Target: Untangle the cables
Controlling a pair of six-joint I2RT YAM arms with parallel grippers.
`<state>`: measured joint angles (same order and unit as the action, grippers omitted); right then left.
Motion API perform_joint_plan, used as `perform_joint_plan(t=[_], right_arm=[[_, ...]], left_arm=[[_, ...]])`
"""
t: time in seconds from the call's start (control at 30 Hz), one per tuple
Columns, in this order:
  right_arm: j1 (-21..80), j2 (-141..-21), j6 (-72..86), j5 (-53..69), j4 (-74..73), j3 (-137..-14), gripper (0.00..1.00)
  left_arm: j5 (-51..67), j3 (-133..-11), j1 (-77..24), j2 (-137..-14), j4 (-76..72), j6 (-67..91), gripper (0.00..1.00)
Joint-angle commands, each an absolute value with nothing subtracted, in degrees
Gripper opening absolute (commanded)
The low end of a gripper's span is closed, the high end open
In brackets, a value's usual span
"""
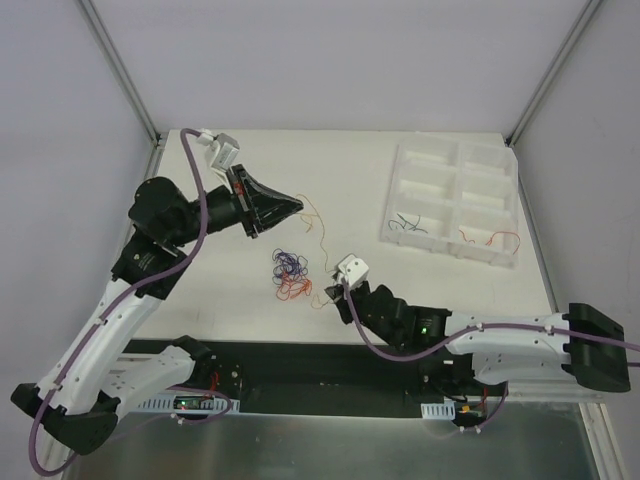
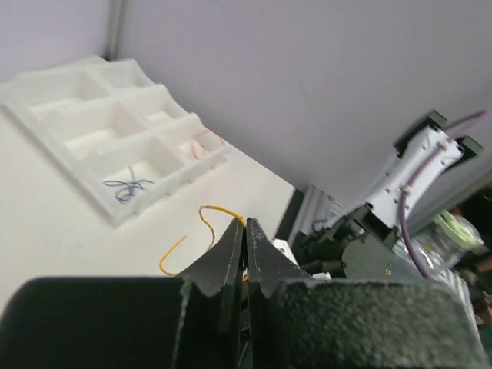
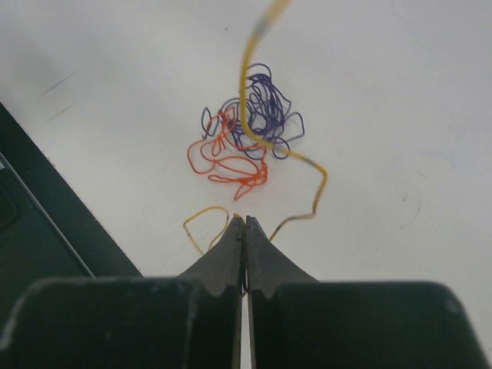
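On the table between my arms, the purple and orange knot is lying loose. I am pinching the yellow wire at both ends: my left gripper and right gripper are squeezing tight on it.

cables bunched left of tray, 2 strands inside it

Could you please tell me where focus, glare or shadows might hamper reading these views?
Top external: soft, even light, hardly any shadow or glare. Left wrist: the left hand fills the foreground, dark and blurred; the white tray looks slightly washed out. Right wrist: the orange and purple tangle is sharp, but the yellow wire blurs where it rises towards the lens.
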<state>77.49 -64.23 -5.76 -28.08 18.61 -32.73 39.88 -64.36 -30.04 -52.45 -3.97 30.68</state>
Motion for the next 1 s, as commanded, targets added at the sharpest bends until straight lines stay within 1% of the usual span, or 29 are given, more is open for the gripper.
perform_joint_plan(t=[0.0, 0.13, 0.27, 0.4, 0.5, 0.57, 0.67, 0.77, 0.87, 0.97], right_arm=[[77.6, -58.5, -1.3, -31.7, 24.0, -25.9, 0.01], [77.7, -53.3, 1.8, -31.4, 29.1, -19.6, 0.01], [77.6, -48.4, 2.8, -32.8, 28.9, -17.0, 0.00], [77.3, -44.8, 4.0, -35.8, 27.0, -15.5, 0.01], [75.6, -44.6, 7.6, -38.9, 21.5, -15.7, 0.00], [72.7, -45.5, 12.0, -39.6, 16.0, -16.5, 0.00], [65.4, -47.9, 18.5, -36.4, 5.6, -18.5, 0.00], [59.1, -49.7, 21.6, -33.6, -2.0, -20.0, 0.00], [54.7, -49.1, 22.1, -32.5, -5.8, -20.3, 0.00], [52.0, -47.3, 21.3, -30.5, -6.9, -20.0, 0.00]], left_arm=[[22.2, -70.5, -30.2, -48.0, 8.0, 18.6, 0.00], [8.4, -71.3, -30.2, -46.1, 13.6, 14.0, 0.00], [-1.7, -68.9, -30.2, -43.9, 14.9, 10.6, 0.00], [-7.1, -68.6, -30.2, -42.1, 16.1, 7.5, 0.00], [-10.3, -69.7, -30.2, -40.2, 16.1, 5.4, 0.00], [-12.7, -70.9, -30.2, -38.6, 16.0, 3.3, 0.00], [-17.1, -72.4, -30.2, -36.0, 15.6, 0.5, 0.00], [-22.3, -72.7, -30.2, -32.4, 14.5, -3.2, 0.00], [-27.0, -72.0, -30.2, -29.8, 13.3, -6.3, 0.00], [-28.6, -71.1, -30.3, -28.5, 13.0, -7.6, 0.00]])
